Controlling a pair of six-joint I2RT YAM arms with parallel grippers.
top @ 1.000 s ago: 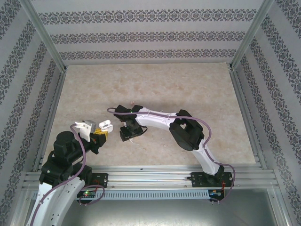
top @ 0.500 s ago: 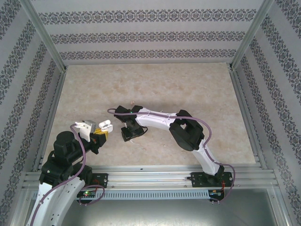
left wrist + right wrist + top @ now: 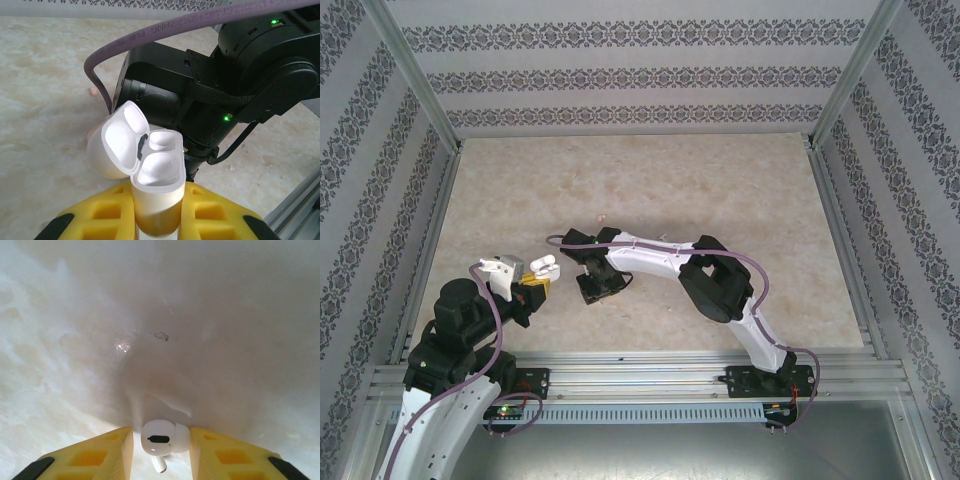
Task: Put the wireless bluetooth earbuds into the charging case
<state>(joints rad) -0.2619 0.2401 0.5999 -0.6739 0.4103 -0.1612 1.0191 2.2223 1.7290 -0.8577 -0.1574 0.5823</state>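
Counted across the views, there are two arms, one charging case point(image 3: 156, 192) and one white earbud point(image 3: 165, 438) that reads clearly. The left gripper point(image 3: 157, 222) is pressed onto the case, its yellow fingers point(image 3: 107, 215) against both sides of the white body, and holds it upright above the table point(image 3: 670, 180) near the front left. The lid point(image 3: 120, 142) is swung open to the left. The right gripper point(image 3: 161, 450) is down at the tabletop with its fingers point(image 3: 227, 457) either side of the earbud. The finger on the right of that view touches the bud and a thin gap shows on the other side, so the jaws are narrowed around it but not clamped. The overhead view shows the left gripper point(image 3: 534, 288) with its case point(image 3: 544, 266) just beside the right gripper point(image 3: 594, 291), near the front of the table. The left wrist view shows the two wells inside the case, but whether anything sits in them cannot be told. It also shows a tiny pink speck point(image 3: 92, 91) lying on the table beyond the case, and a pale pink rounded shape point(image 3: 92, 136) behind the lid, neither clear enough to name. The right wrist view alone gives the earbud's dark slot and its short stem pointing toward the camera.
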